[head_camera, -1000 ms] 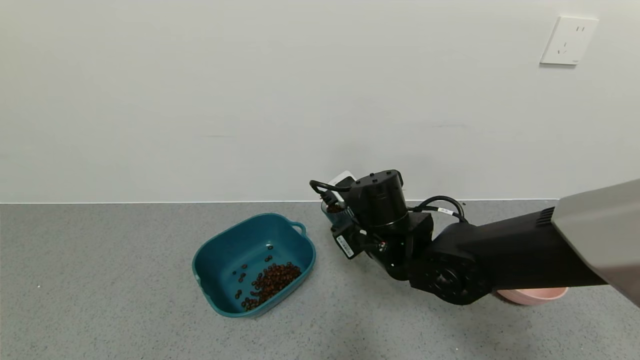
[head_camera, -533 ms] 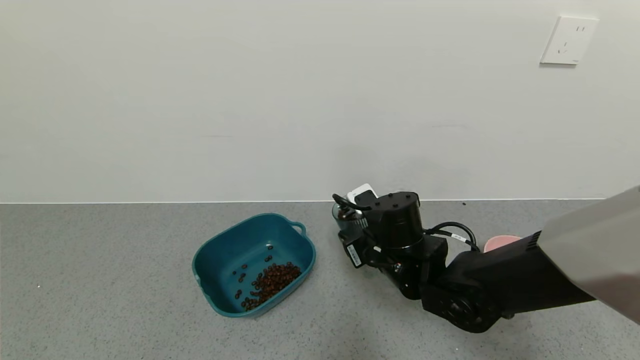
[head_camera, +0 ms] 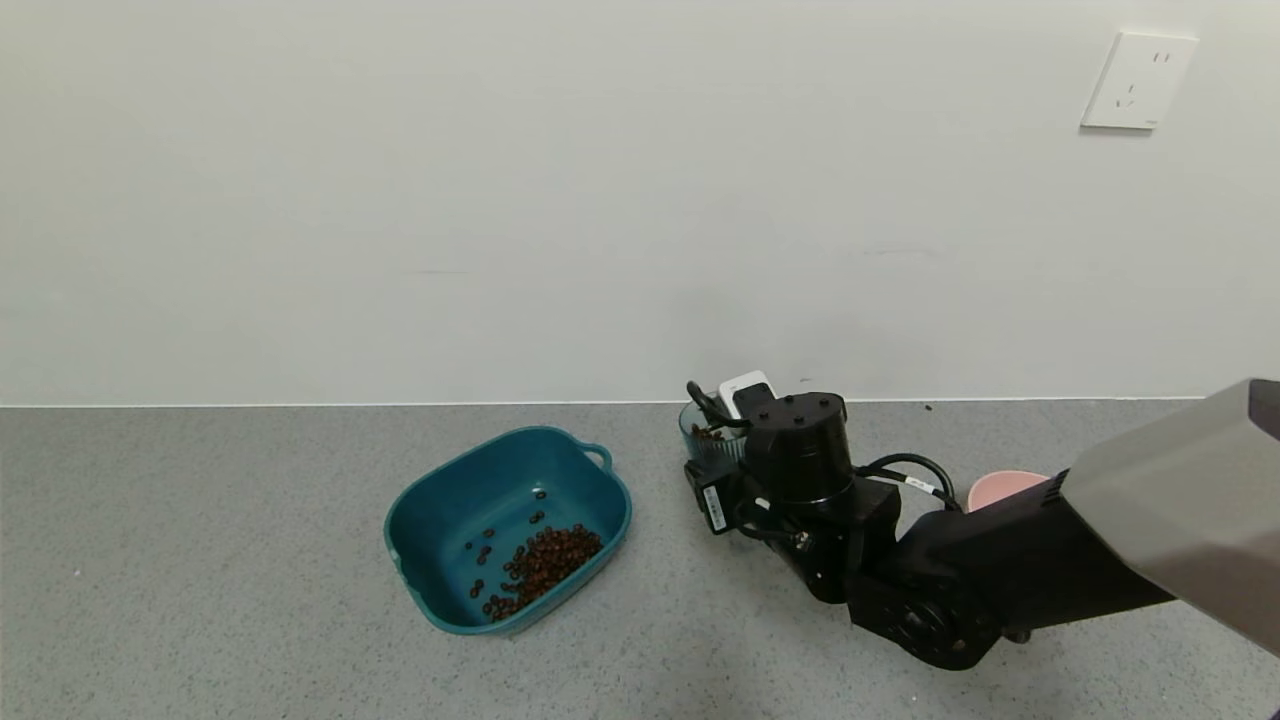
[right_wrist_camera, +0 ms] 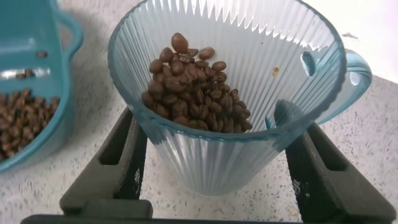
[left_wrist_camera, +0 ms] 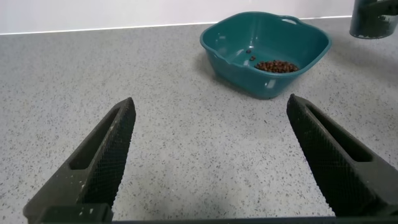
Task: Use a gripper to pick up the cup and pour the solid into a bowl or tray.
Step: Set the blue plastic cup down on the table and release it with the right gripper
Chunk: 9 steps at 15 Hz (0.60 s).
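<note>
My right gripper [head_camera: 712,445] is shut on the ribbed grey-teal cup [head_camera: 700,428], which stands upright low at the table, right of the teal tub [head_camera: 440,500]. In the right wrist view the cup [right_wrist_camera: 217,155] sits between the fingers [right_wrist_camera: 124,155], its loop handle on the side away from the tub, with brown beans [right_wrist_camera: 196,87] heaped inside. More beans [head_camera: 545,558] lie in the near end of the tub. My left gripper [left_wrist_camera: 209,109] is open and empty over bare table, facing the tub [left_wrist_camera: 230,46]; it is out of the head view.
A round pink bowl [head_camera: 1000,485] shows partly behind my right arm. The white wall runs close behind the cup, with a socket [head_camera: 1138,80] at the upper right. The grey speckled table [head_camera: 200,560] stretches left and in front of the tub.
My right gripper has carried the cup away from the tub, to the right and down towards the table. The pink bowl still shows partly behind the arm.
</note>
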Tool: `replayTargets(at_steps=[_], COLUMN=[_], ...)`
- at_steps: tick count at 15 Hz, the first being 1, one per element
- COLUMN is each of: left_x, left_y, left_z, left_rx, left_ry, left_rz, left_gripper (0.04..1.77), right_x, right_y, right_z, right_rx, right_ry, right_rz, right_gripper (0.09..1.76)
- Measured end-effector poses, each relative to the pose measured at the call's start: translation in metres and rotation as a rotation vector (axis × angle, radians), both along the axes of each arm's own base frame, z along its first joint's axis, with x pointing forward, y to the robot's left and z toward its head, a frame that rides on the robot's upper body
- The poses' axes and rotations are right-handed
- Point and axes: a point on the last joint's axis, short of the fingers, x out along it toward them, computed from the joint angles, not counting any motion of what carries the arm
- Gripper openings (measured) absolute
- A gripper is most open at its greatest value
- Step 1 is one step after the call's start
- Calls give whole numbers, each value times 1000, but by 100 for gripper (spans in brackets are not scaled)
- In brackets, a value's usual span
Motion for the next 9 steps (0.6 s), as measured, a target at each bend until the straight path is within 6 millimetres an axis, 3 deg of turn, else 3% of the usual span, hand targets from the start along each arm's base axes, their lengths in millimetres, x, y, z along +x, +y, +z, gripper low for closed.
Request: replayTargets(at_steps=[9], left_x=[0], left_y=[0], left_z=[0], left_rx=[0], left_ry=[0], left_rz=[0], left_gripper=[175], right_x=[10], right_y=[-2], right_z=[-13], right_rx=[130], right_ry=[-33], right_rz=[-71], right_gripper=[134])
